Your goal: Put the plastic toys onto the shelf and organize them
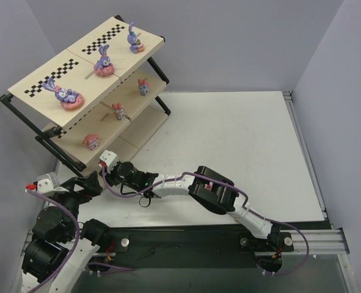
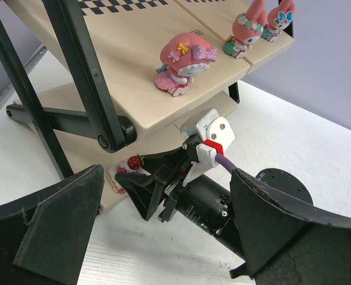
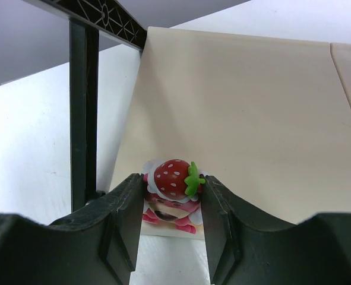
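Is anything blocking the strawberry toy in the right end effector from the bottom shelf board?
Nothing visible. The right end effector grips the strawberry-topped pink plastic figurine at the bare edge of the lowest beige wooden board; the black metal post stands off left.

Three purple donut-based bunnies [image 1: 103,64] are standing on the shelf's [image 1: 122,58] top board, three pink figures [image 1: 118,111] on the middle board. A strawberry-topped figure [image 3: 174,184] is standing upright at the bottom board's edge.

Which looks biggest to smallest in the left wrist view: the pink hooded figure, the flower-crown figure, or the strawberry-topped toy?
1. pink hooded figure
2. flower-crown figure, though it stands farther back, so its true size is unsure
3. strawberry-topped toy, partly hidden
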`<action>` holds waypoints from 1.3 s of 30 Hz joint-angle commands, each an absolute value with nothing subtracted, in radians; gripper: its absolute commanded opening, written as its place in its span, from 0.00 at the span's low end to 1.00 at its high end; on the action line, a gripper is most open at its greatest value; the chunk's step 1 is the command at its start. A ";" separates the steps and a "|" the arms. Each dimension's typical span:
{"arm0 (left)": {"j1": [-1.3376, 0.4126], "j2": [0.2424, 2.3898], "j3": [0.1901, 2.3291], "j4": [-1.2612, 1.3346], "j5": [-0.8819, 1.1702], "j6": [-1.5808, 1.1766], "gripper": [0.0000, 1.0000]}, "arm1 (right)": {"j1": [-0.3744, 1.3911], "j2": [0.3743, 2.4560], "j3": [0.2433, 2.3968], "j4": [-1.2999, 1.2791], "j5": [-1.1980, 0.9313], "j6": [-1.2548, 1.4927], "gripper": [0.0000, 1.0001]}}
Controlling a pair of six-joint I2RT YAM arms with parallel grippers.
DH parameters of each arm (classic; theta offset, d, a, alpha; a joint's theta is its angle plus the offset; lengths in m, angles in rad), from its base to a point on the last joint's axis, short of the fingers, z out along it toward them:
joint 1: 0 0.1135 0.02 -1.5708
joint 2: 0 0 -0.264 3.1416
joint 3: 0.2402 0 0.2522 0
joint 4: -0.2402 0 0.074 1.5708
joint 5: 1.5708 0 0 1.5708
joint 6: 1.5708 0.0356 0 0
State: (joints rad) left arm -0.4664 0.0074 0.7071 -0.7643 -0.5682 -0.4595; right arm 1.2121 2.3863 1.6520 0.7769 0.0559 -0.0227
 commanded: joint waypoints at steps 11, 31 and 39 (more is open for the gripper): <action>-0.460 -0.118 0.736 -0.759 -0.575 -0.448 0.97 | 1.197 2.375 1.670 0.857 0.037 -0.045 0.60; -0.443 -0.118 0.730 -0.753 -0.566 -0.454 0.97 | 1.249 2.157 1.470 0.937 0.132 -0.031 1.00; -0.420 -0.117 0.713 -0.739 -0.538 -0.439 0.97 | 1.336 1.971 1.260 0.844 0.485 -0.022 1.00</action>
State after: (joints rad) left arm -0.4332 0.0074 0.7071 -0.7666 -0.5640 -0.4591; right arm 1.2800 2.1128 1.3476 0.8616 0.2138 -0.0425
